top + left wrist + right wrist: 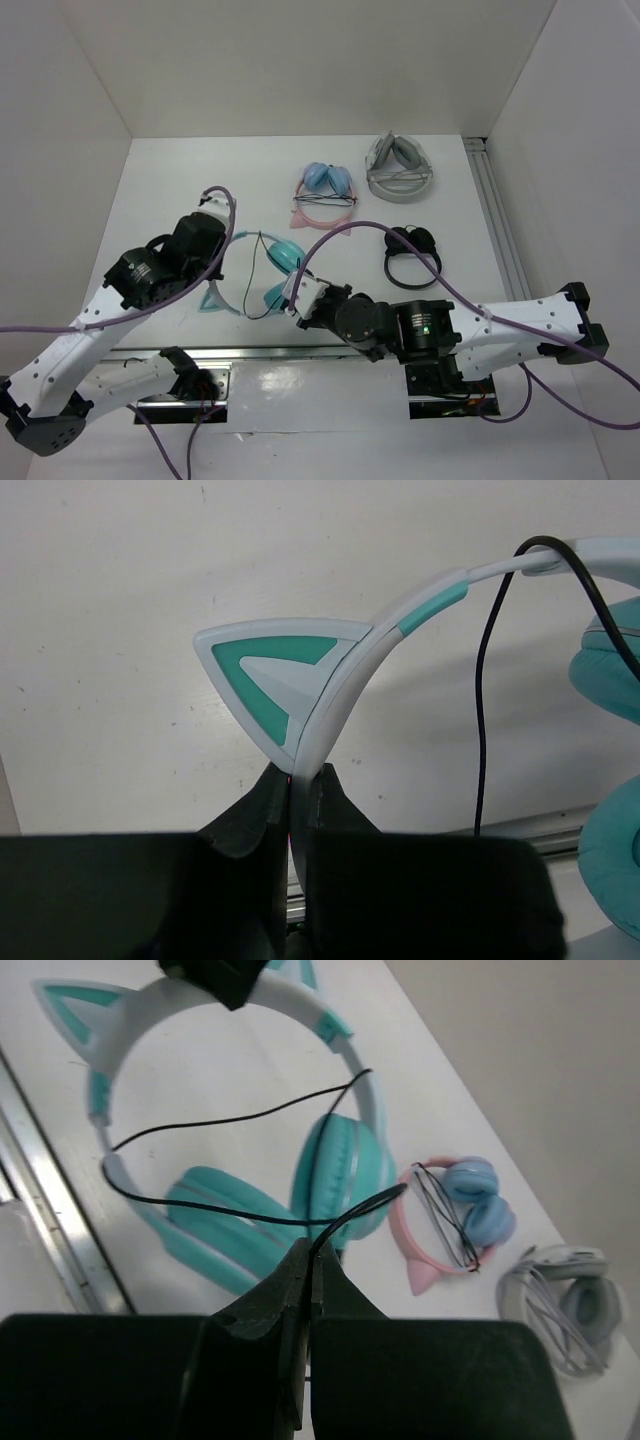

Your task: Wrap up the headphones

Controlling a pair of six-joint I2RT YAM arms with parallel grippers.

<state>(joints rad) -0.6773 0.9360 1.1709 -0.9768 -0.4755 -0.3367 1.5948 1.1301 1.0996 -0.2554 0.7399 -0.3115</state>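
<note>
The teal headphones [272, 274] hang in the air over the near middle of the table, with a white-teal headband [400, 615] and cat ears [280, 675]. My left gripper [298, 778] is shut on the headband just below one cat ear; it shows in the top view [215, 262]. My right gripper [312, 1252] is shut on the thin black cable [240, 1120], which loops across the headband and over the teal ear cups [340, 1175]. In the top view the right gripper [297, 297] sits right beside the near ear cup.
Pink-banded blue-cupped cat-ear headphones [325, 192], grey-white headphones [400, 168] and small black headphones [412, 255] lie at the back right. A metal rail [498, 215] runs along the table's right edge, another along the near edge [50, 1220]. Purple arm cables [400, 245] arc overhead.
</note>
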